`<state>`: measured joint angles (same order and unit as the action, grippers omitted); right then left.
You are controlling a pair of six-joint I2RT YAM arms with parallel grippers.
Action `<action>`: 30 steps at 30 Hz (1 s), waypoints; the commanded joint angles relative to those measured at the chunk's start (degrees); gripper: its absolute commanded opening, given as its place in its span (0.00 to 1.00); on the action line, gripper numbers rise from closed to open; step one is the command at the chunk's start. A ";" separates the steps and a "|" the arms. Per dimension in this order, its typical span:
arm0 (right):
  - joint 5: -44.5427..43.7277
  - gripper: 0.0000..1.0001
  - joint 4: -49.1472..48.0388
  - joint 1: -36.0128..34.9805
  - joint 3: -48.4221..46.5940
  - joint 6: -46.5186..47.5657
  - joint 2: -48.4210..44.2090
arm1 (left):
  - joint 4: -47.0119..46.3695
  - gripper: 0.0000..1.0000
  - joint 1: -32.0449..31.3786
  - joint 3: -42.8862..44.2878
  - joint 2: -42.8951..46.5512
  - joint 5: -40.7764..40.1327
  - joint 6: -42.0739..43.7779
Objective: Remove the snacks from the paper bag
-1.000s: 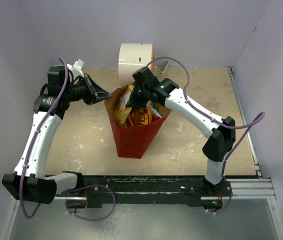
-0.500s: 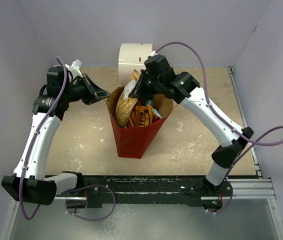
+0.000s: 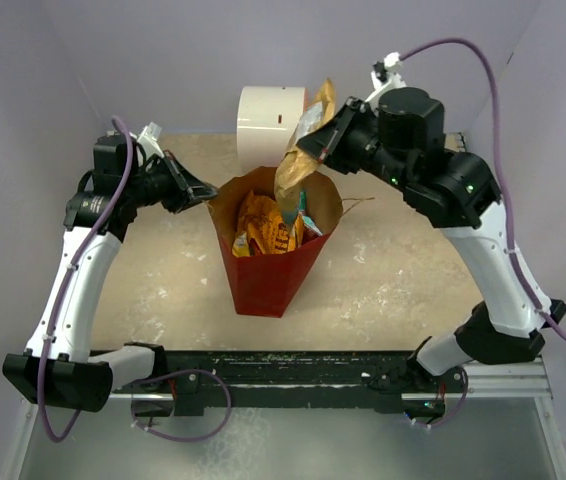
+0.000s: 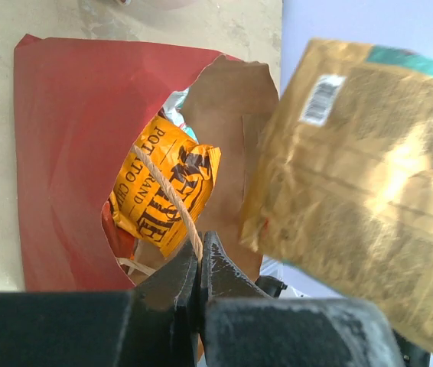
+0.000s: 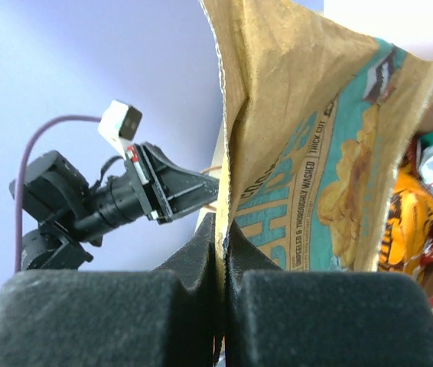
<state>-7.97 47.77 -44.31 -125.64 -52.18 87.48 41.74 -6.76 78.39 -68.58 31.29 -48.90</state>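
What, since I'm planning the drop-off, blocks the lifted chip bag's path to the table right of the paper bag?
Nothing visible does. The chip bag hangs from the right end effector above the open paper bag.

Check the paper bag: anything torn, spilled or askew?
Nothing spilled. The paper bag's rim looks crumpled and ragged, perhaps torn, near where the left gripper pinches its twine handle. The right gripper holds a chip packet over its mouth.

we saw soft, even light from above, with faint shadows. the right gripper looked blurry close to its lens.
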 commanded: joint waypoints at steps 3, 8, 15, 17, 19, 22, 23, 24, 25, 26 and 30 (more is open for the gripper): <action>-14.93 0.00 -2.82 0.11 -5.01 7.01 -4.23 | 0.20 0.00 0.26 2.66 1.91 -0.23 0.87; -27.28 0.00 -1.42 0.61 -8.60 12.93 -4.16 | 1.16 0.00 0.26 3.13 2.59 -0.33 0.99; -43.25 0.00 1.08 2.61 -10.79 22.67 -3.31 | 3.80 0.00 0.27 5.78 1.78 1.43 1.79; -46.49 0.00 0.25 3.87 -7.04 24.61 -5.29 | 4.97 0.00 0.27 6.99 1.31 1.48 2.18; -47.60 0.00 -2.12 5.43 -0.79 26.93 -8.58 | 5.64 0.00 0.33 7.51 1.00 1.66 2.26; -48.50 0.00 -3.44 8.39 8.94 27.70 -13.81 | 6.03 0.00 0.26 7.74 1.13 1.60 2.08; -48.27 0.00 -3.09 9.96 11.45 27.16 -15.37 | 6.10 0.00 0.28 7.70 1.17 1.59 1.99; -48.14 0.00 -2.57 10.75 14.42 26.42 -17.04 | 6.28 0.00 0.26 7.83 1.21 1.54 1.97; -48.23 0.00 -2.07 11.20 17.72 25.71 -18.66 | 6.38 0.00 0.26 7.90 1.27 1.58 1.98; -48.25 0.00 -1.78 11.47 20.96 24.87 -20.44 | 6.48 0.00 0.28 7.92 1.39 1.51 1.97; -47.22 0.00 1.46 11.96 34.02 16.59 -26.51 | 6.97 0.00 0.31 7.71 1.98 0.70 2.19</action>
<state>-53.08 49.50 -32.69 -99.48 -29.04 66.17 49.50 -6.76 83.33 -68.03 31.31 -47.37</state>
